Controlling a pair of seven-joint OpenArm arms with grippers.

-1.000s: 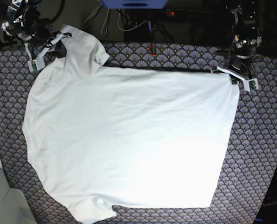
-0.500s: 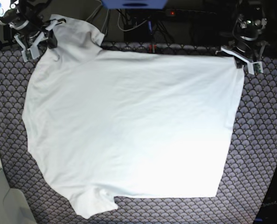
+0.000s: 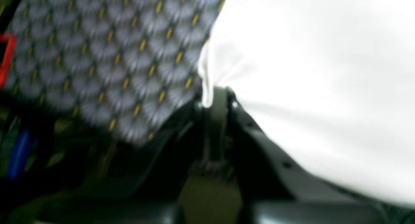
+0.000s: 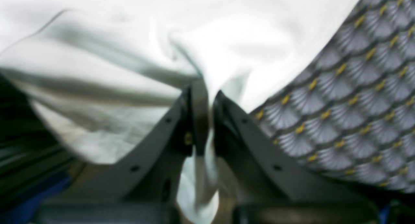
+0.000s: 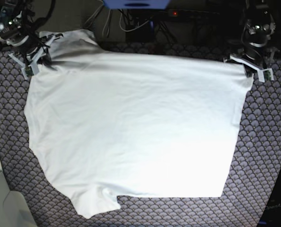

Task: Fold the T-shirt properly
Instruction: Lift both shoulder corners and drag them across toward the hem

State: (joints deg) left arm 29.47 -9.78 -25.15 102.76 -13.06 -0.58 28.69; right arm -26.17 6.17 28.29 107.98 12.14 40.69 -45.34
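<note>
Here the T-shirt is held up at its far edge, long axis left-right, hem right.

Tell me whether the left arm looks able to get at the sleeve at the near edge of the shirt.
Probably not as things stand: the left gripper is shut on the T-shirt at a far corner, while that sleeve lies at the near edge toward the other side.

The T-shirt covers most of the patterned mat — bare mat shows only as a strip along the right side, a band at the near edge and a narrow margin on the left. Behind the far edge, cables and dark equipment crowd the way — no open passage there.
</note>
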